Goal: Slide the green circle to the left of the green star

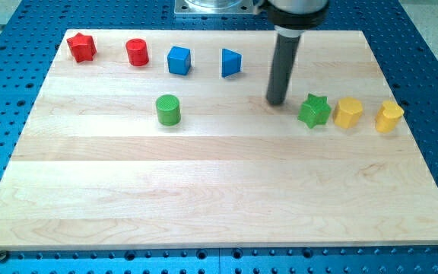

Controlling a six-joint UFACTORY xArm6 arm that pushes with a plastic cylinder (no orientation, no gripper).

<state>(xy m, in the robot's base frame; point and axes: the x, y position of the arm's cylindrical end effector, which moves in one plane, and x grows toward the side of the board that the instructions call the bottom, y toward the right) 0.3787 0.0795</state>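
My tip (276,102), a bare rod holding nothing, stands just left of the green star (314,111), toward the board's top-right corner. The green circle (168,109) sits well apart, left of centre. It looks light, rigid and easy to slide; I'd push its left wall. No containers here.

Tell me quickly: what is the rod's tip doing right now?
My tip: holding nothing, touching no block, just left of the green star, far right of the green circle.
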